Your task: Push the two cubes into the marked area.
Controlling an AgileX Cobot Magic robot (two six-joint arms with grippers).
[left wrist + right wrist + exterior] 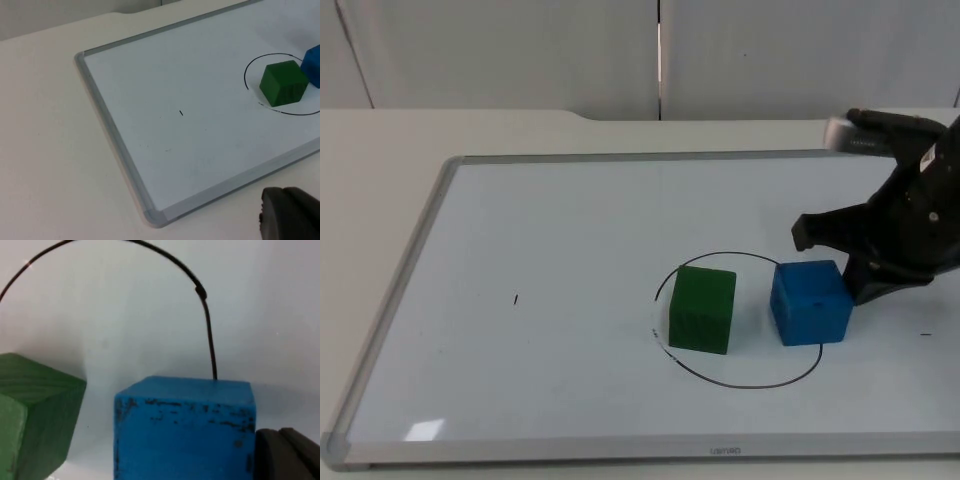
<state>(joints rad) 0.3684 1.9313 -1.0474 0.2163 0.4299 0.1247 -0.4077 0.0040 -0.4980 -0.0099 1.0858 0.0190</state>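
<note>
A green cube (702, 309) stands inside the black drawn circle (720, 256) on the whiteboard (550, 240). The blue cube (810, 301) sits on the circle's right edge, a small gap from the green one. My right gripper (828, 264) is open just right of the blue cube, its near finger against the cube's right side and its far finger beyond the cube's back corner. The right wrist view has the blue cube (185, 427) close up, the green cube (35, 415) beside it and the circle line (207, 330) behind. My left gripper (289, 215) waits off the board's near corner, facing the green cube (283, 83).
The whiteboard has a raised grey frame (395, 300) around it and lies on the white table (380, 150). A small black mark (516, 298) is on the board's left half. The grey partition wall (520, 50) closes the far side.
</note>
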